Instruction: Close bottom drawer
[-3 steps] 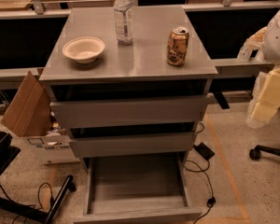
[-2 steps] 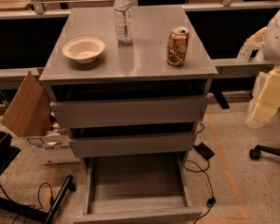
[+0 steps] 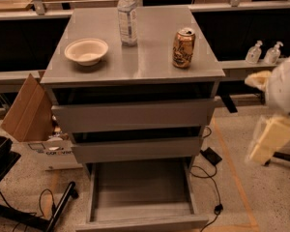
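**Operator:** Where is the bottom drawer?

**Spotter:** You have the bottom drawer (image 3: 141, 222) at the foot of the grey cabinet (image 3: 209, 92), pulled far out toward the camera. Its shallow grey tray lies open to view, and its plain front sits at the lower edge of the view. Above it, the middle drawer (image 3: 135, 150) and the top drawer (image 3: 133, 116) each stand out a little from the cabinet, with a dark gap over each front.

**Operator:** And the pincer?

**Spotter:** Your pincer (image 3: 267, 140) hangs at the right edge of the view, a cream-coloured shape below the arm's white rounded casing. It is well apart from the cabinet, about level with the top drawer in the view, and it touches nothing that you can see. It is fully open, and it has hold of nothing.

**Operator:** What stands on the worktop?

**Spotter:** On the worktop (image 3: 145, 64) you see a pale bowl (image 3: 86, 50) at the left, a clear plastic bottle (image 3: 127, 17) upright toward the back, and a gold drink can (image 3: 183, 47) upright at the right. All three stand apart from one another.

**Operator:** Anything around the cabinet?

**Spotter:** A cardboard box (image 3: 26, 111) leans just beside the cabinet's left side. To the right, black cables (image 3: 209, 178) run over the speckled floor near the open drawer. Two pump bottles (image 3: 264, 52) stand on the ledge behind your arm.
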Controlling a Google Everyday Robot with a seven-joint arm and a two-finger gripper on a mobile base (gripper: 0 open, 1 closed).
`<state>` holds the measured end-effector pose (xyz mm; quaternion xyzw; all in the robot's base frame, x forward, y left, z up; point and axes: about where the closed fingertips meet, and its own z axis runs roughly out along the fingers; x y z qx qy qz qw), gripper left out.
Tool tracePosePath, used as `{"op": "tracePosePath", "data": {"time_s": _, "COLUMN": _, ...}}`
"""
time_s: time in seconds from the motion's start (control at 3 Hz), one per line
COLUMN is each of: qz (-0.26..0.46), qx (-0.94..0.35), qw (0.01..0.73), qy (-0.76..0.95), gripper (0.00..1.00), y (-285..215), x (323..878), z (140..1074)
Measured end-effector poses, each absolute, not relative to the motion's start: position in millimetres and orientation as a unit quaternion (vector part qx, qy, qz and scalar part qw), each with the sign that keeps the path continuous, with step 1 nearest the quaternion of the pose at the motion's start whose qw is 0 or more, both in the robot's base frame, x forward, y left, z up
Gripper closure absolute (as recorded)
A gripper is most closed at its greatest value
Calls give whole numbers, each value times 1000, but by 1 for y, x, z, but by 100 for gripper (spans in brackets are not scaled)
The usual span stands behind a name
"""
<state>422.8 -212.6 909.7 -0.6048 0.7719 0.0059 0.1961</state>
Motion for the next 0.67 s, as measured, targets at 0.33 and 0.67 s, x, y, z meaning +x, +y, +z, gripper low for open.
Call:
{"op": "tracePosePath", "data": {"time_s": 0.33, "qz": 27, "qx": -602, "qw": 223, "qy": 766, "gripper": 0, "y": -216, "x": 396, "z": 846}}
{"op": "tracePosePath", "data": {"time_s": 0.67, "qz": 50, "qx": -596, "qw": 226, "qy": 769, "gripper": 0, "y": -211, "x": 380, "z": 764}}
